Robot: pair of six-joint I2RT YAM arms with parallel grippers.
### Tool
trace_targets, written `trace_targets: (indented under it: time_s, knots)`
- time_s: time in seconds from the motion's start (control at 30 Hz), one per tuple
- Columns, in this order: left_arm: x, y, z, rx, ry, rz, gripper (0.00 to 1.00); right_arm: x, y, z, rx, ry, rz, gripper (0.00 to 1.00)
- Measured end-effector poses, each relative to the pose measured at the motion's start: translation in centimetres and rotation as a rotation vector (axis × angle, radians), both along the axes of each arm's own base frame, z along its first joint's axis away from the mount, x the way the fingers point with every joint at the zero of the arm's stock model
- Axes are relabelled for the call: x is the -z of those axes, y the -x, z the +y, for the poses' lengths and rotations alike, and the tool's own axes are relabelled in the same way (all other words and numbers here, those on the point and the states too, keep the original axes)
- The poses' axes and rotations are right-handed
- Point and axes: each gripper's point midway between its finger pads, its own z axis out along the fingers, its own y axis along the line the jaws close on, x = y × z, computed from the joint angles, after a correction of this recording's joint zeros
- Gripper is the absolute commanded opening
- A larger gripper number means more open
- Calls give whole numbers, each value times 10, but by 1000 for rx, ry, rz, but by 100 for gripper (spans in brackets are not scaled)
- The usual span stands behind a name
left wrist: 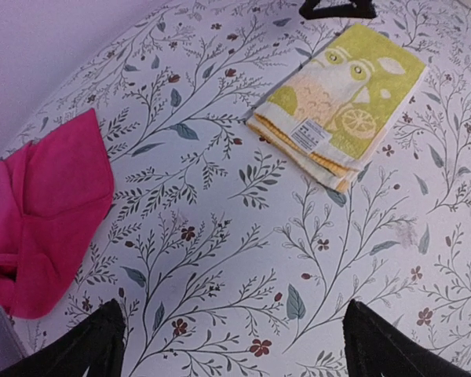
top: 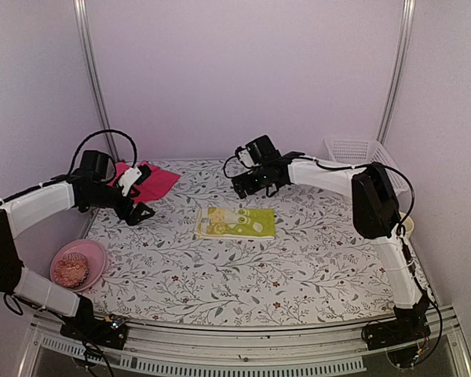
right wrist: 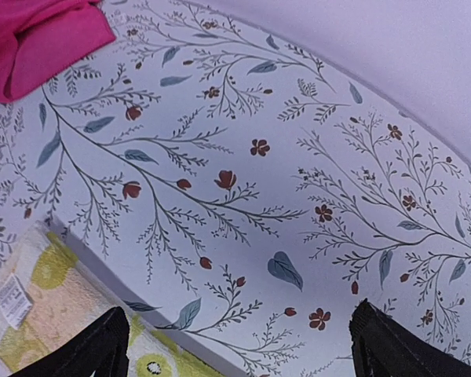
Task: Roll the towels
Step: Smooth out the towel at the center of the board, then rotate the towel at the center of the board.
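Note:
A yellow-green towel (top: 235,223) lies folded flat in the middle of the table, also in the left wrist view (left wrist: 341,102) and at the lower left of the right wrist view (right wrist: 39,310). A crumpled pink towel (top: 153,179) sits at the back left, seen too in the wrist views (left wrist: 47,204) (right wrist: 39,35). My left gripper (top: 139,212) hovers open between the pink towel and the yellow-green one, with only tablecloth between its fingers (left wrist: 94,345). Behind the yellow-green towel my right gripper (top: 247,188) hangs open and empty, above the cloth (right wrist: 235,345).
A pink bowl (top: 93,253) holding a knitted item stands at the front left edge. A white slatted basket (top: 353,149) stands at the back right. The table wears a floral cloth (top: 243,275). Purple walls close in the back and sides.

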Motion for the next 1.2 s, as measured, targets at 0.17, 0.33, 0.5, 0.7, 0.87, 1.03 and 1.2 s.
trace_targets:
  time_s: [0.17, 0.33, 0.5, 0.7, 0.87, 1.03, 1.2]
  knots:
    - [-6, 13, 16, -41, 2, -26, 97, 54, 8, 12, -69, 140, 13, 99]
    - [-11, 30, 22, -44, 1, -84, 97, 61, 19, 40, -135, 161, -34, 99]
    - [-4, 45, 25, -47, -3, -99, 97, 53, 26, 65, -171, 135, -98, 99]
    - [-8, 44, 27, -57, -3, -135, 97, 42, 28, 85, -188, 103, -158, 99]
    - [-6, 43, 28, -63, -4, -147, 97, 60, 28, 87, -192, 118, -148, 99]
    - [-5, 42, 29, -68, -6, -151, 97, 76, 27, 86, -183, 130, -143, 99]
    - [-6, 41, 29, -71, -5, -161, 97, 74, 18, 75, -111, 163, -169, 99]
